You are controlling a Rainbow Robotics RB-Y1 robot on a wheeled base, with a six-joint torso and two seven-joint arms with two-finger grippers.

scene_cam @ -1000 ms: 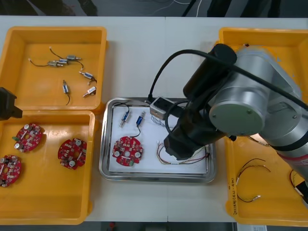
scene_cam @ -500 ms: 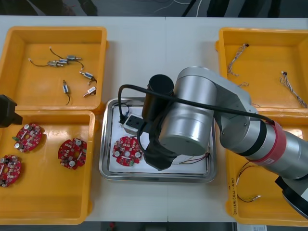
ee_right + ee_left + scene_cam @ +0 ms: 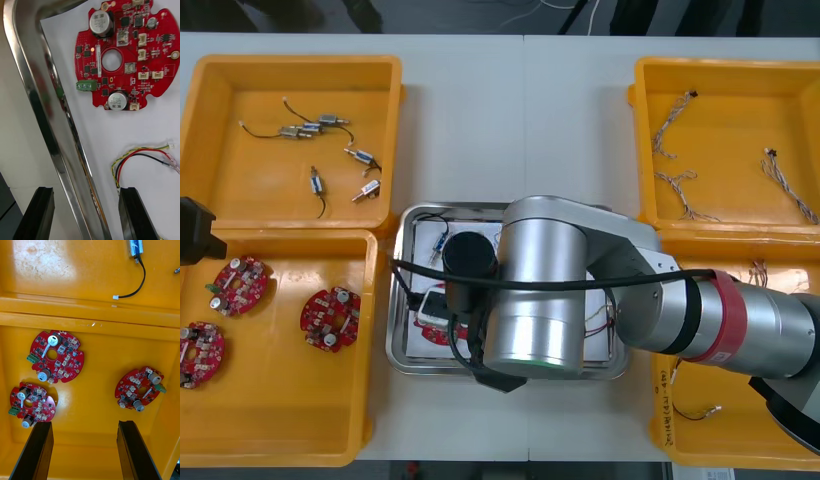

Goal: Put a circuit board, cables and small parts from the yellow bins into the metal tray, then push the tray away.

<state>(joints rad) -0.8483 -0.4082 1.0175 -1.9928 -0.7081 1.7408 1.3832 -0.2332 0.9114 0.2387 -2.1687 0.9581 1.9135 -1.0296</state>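
Right pincer (image 3: 85, 191) wide open, empty, straddling the rim of the metal tray (image 3: 41, 108): one finger over the tabletop (image 3: 15, 131), the other inside by a red, yellow and black cable (image 3: 142, 154). Red circuit board (image 3: 122, 56) lies in the tray. Left pincer (image 3: 83, 425) open, empty, above a yellow bin (image 3: 93, 420) holding three boards (image 3: 56, 356).

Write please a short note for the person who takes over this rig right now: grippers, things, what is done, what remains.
Right gripper: open, fingers astride the rim of the metal tray, one outside, one inside over the white liner.
Left gripper: open, holding nothing, over the yellow bin with three spare boards.
In the tray: one circuit board, a red and yellow cable, one small metal part; the arm hides the rest.
Done: loading, as far as can be seen.
Left: push the tray away.
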